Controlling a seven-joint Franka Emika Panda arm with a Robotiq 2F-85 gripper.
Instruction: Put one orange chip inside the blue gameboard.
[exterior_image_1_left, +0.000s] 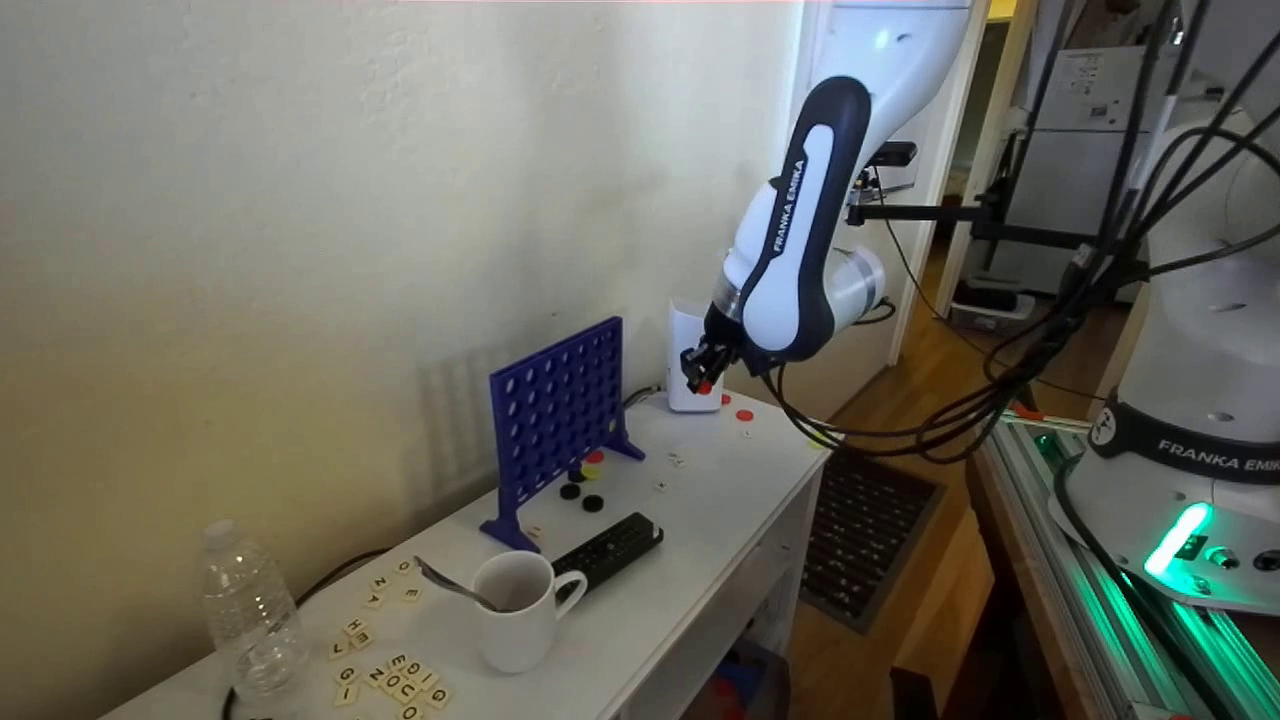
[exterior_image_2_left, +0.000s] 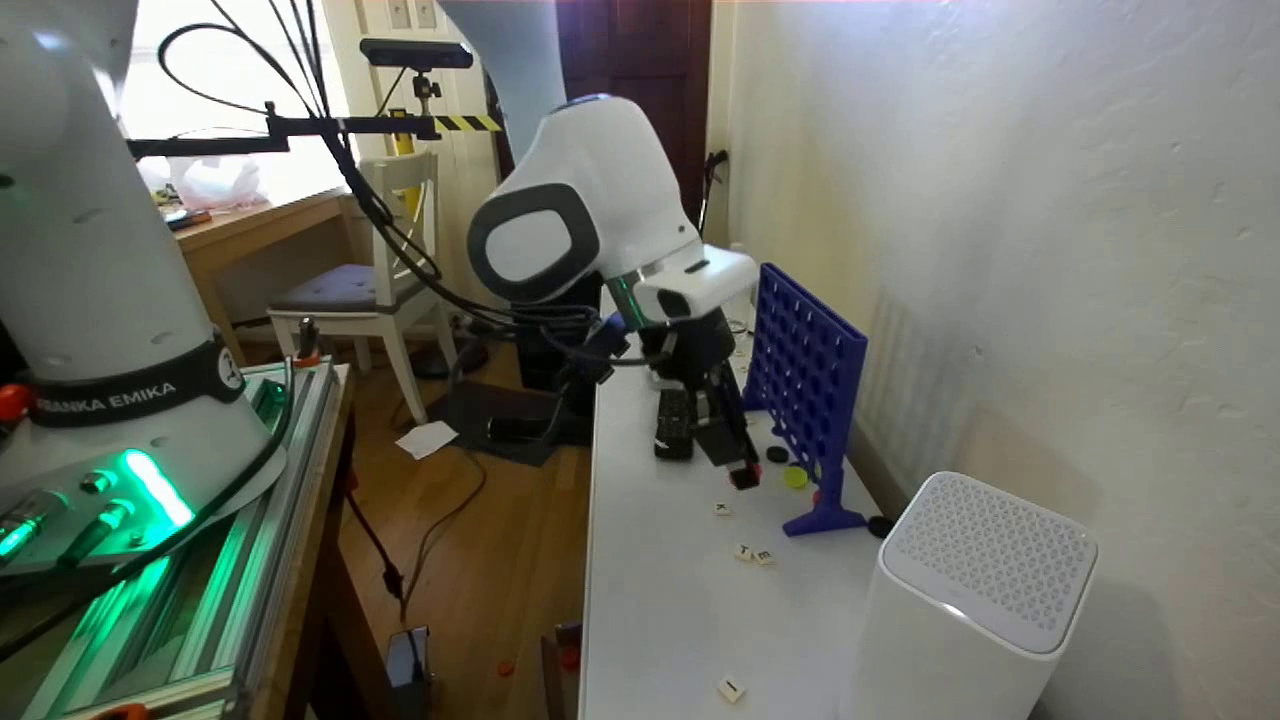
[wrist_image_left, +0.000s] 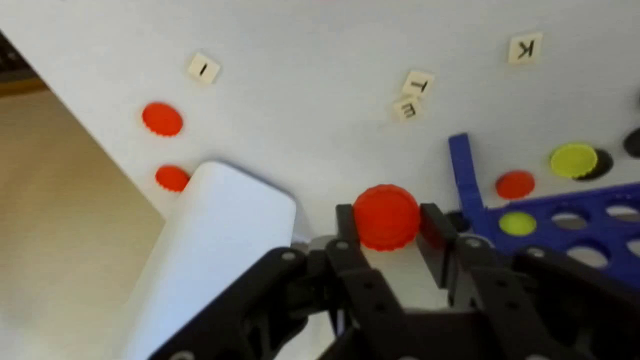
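My gripper (wrist_image_left: 386, 210) is shut on an orange chip (wrist_image_left: 386, 219), its two fingers pressing the chip's opposite edges with its round face toward the wrist camera. In both exterior views the gripper (exterior_image_1_left: 704, 374) hangs above the table, with only a bit of the chip (exterior_image_2_left: 756, 471) visible at its tips. The blue gameboard (exterior_image_1_left: 560, 404) stands upright by the wall, apart from the gripper; its near end (wrist_image_left: 542, 236) appears at the right of the wrist view. A yellow chip (wrist_image_left: 517, 223) fills one of its corner holes. Other orange chips (wrist_image_left: 162, 119) lie flat on the table.
A tall white box (exterior_image_2_left: 990, 560) stands close to the gripper at the table's end. Loose yellow (wrist_image_left: 573, 160) and black chips (exterior_image_1_left: 593, 503) lie by the board. Letter tiles (wrist_image_left: 419, 83), a remote (exterior_image_1_left: 610, 550), a mug (exterior_image_1_left: 518, 625) with a spoon and a bottle (exterior_image_1_left: 255, 610) share the table.
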